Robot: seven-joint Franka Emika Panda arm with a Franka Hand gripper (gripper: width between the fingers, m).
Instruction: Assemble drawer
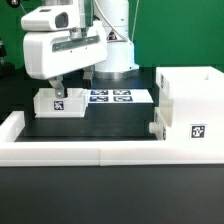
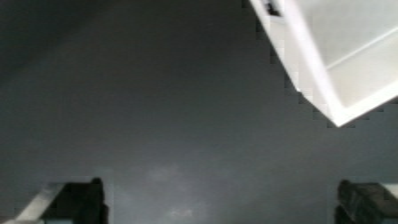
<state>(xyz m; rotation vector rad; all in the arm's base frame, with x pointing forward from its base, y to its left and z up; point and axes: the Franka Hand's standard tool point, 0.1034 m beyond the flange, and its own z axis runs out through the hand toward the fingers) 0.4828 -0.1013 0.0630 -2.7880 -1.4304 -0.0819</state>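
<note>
The tall white casing (image 1: 190,100) stands at the exterior view's right, with a tag on its front. A small white tray (image 1: 57,104) with a tag sits at the left on the black table. A second small white piece (image 1: 155,130) lies against the casing's lower left. My gripper (image 1: 70,86) hangs just above the table, beside the left tray. It is open and empty. In the wrist view the gripper (image 2: 222,200) shows only dark table between its fingertips (image 2: 80,200), with a white tray edge (image 2: 329,60) off to one side.
The marker board (image 1: 112,97) lies flat on the table behind the gripper. A long low white border rail (image 1: 70,152) runs along the front and turns up the left side. The arm's white base (image 1: 112,40) stands at the back.
</note>
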